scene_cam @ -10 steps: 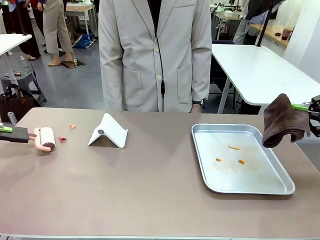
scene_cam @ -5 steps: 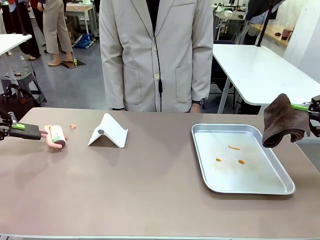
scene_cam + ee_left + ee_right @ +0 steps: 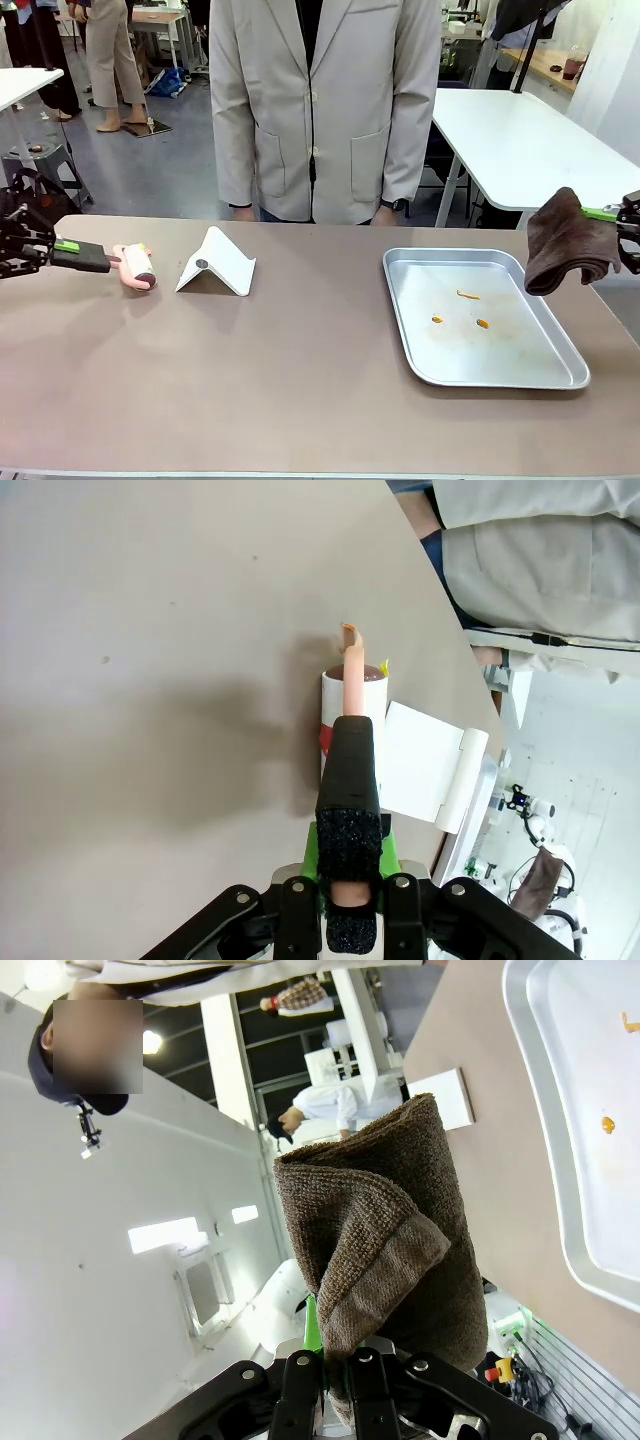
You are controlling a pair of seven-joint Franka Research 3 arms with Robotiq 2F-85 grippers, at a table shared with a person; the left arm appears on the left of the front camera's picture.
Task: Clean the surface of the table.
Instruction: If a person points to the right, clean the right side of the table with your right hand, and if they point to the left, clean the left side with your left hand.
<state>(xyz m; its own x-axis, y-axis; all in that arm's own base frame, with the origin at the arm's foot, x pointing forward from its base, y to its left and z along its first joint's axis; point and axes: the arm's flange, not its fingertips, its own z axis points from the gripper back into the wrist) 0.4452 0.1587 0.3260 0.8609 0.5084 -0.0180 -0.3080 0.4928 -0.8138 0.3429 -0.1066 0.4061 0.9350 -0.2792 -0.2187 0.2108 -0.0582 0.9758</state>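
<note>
Left gripper (image 3: 62, 248) pinches the pink handle (image 3: 90, 260) of a lint roller (image 3: 135, 268). The jaws are pressed onto the handle, seen clearly in the left wrist view. The roller sits on the table (image 3: 300, 390) at its far left, with the barrel touching the top. The white stand (image 3: 215, 262) is just beside it on the right. A small yellowish bit (image 3: 383, 666) lies at the roller's tip; what it is, can't tell.

Right gripper (image 3: 608, 214) is clamped on a folded brown cloth (image 3: 565, 245), held in the air at the right edge. It's beside the tray (image 3: 497, 384), not touching it. The tray is on the right half of the table and has a few orange crumbs (image 3: 467, 295) inside. A person (image 3: 320, 110) stands at the far side, hands off the table.

Step in hand, as I read it — rolling up scraps on the far left patch. To do it well:
- Barrel flat on the top with light, even pressure, so it turns instead of skidding.
- Short straight passes over the bit.
- Stop short of the stand, or steer around it — a nudge would likely slide it.
- Handle low, so the tip doesn't lift.
- Cloth parked clear until the roller is done.

Most of the brown top looks bare; the job seems early to midway.
</note>
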